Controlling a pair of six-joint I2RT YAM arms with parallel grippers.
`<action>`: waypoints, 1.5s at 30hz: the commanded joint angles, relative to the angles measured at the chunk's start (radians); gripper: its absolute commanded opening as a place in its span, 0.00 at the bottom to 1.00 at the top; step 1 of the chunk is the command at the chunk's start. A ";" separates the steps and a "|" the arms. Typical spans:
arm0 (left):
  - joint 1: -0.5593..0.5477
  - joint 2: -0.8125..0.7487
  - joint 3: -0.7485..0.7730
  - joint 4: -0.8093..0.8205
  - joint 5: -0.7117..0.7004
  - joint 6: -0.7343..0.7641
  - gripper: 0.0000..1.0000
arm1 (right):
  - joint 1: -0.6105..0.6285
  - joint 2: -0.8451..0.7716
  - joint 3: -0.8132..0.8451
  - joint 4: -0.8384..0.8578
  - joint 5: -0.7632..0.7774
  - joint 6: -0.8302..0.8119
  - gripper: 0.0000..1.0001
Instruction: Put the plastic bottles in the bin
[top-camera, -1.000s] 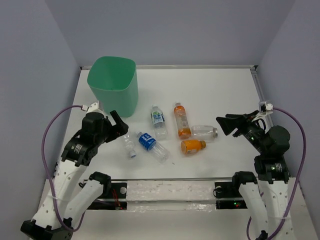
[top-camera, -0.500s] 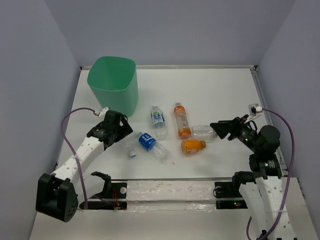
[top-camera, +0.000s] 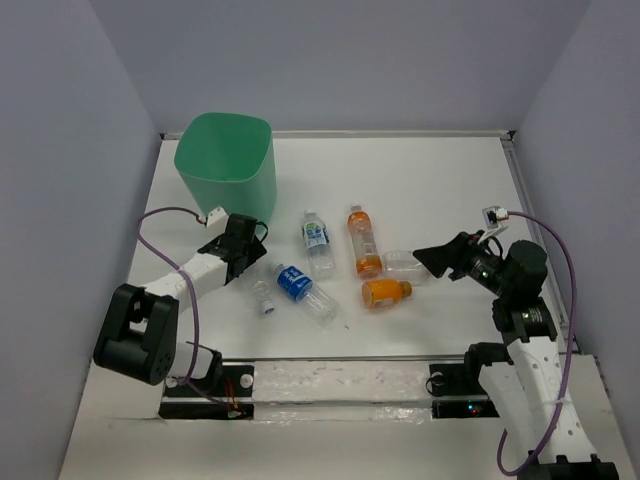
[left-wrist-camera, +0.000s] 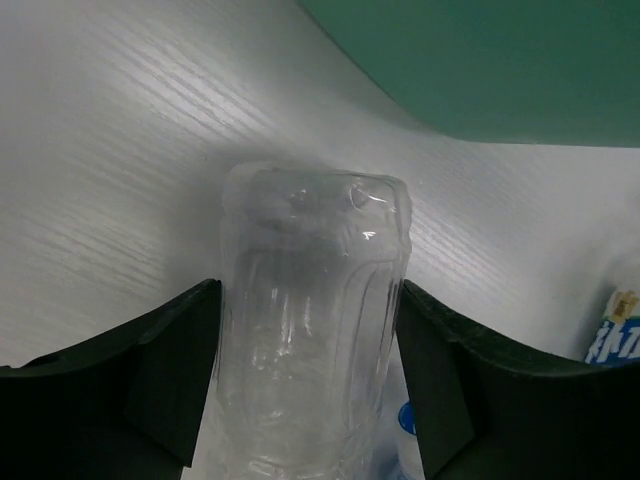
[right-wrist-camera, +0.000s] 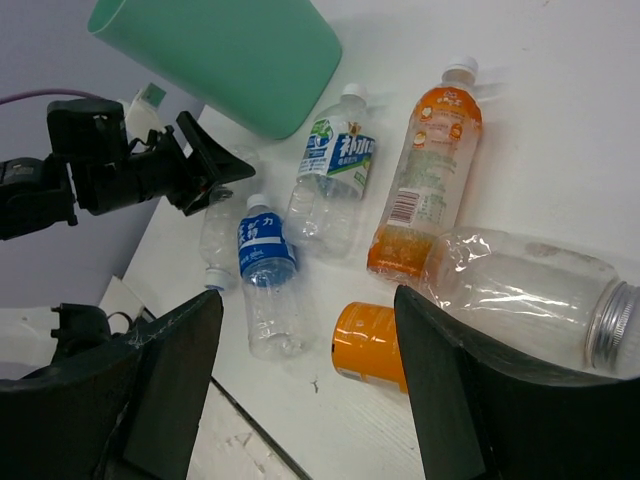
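The mint-green bin (top-camera: 228, 170) stands at the back left. Several plastic bottles lie on the white table in front of it. My left gripper (top-camera: 252, 262) is low beside the bin, closing on a small clear unlabelled bottle (left-wrist-camera: 310, 300) whose sides both fingers touch. To its right lie a blue-labelled bottle (top-camera: 298, 286), a white-labelled one (top-camera: 317, 240), a long orange bottle (top-camera: 364, 240), a short orange one (top-camera: 386, 291) and a crumpled clear one (top-camera: 408, 263). My right gripper (top-camera: 426, 258) hovers open above that crumpled bottle (right-wrist-camera: 530, 295), with nothing between its fingers.
The bin wall (left-wrist-camera: 500, 60) rises just behind the small clear bottle. A raised rail (top-camera: 340, 358) runs along the table's near edge. Grey walls close in the left, the right and the back. A purple cable (top-camera: 165, 215) loops over the left arm.
My left arm reached forward and down onto the small clear bottle, and its jaws began to close on it. My right gripper drifted a little left toward the bottles.
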 joint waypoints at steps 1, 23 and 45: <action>0.004 0.042 -0.016 0.076 -0.064 -0.032 0.69 | 0.013 0.013 0.004 0.050 -0.021 -0.016 0.75; -0.013 -0.553 0.464 -0.176 0.089 0.155 0.49 | 0.161 0.044 0.054 0.018 0.118 -0.016 0.75; 0.123 0.280 1.074 0.331 -0.412 0.632 0.49 | 0.910 0.643 0.375 0.112 0.557 -0.263 0.80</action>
